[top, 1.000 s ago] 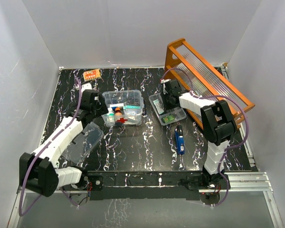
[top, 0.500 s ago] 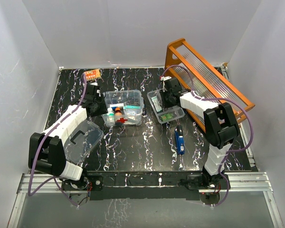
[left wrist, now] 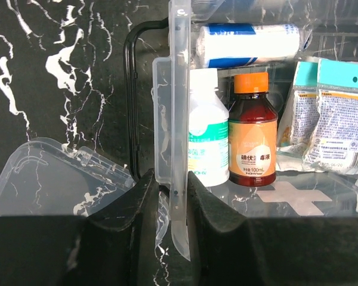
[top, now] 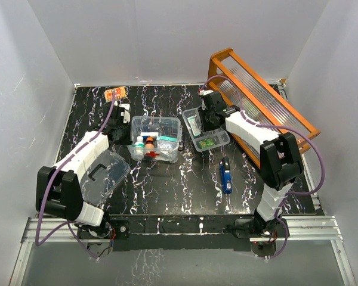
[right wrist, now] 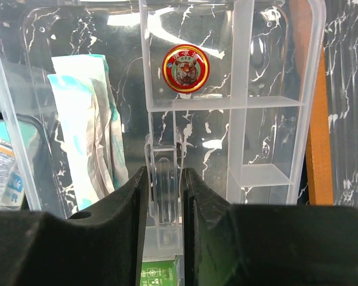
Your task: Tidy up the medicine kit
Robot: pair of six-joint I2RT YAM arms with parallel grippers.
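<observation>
The medicine kit is a clear box with a red cross on its front, standing mid-table. It holds a white bottle, an orange-capped brown bottle, a white roll and sachets. My left gripper is shut on the kit's upright left wall. The kit's clear lid with its dark handle lies flat at the front left. My right gripper is shut on the centre tab of a clear divided tray. That tray carries a round red tin and sachets.
A large orange wooden rack with ribbed clear panels leans at the back right, close behind the right arm. A blue item lies in front of the tray. A small orange pack sits at the back left edge.
My left gripper has closed onto the kit's left wall. The right gripper has carried the divided tray a little back and to the left.
</observation>
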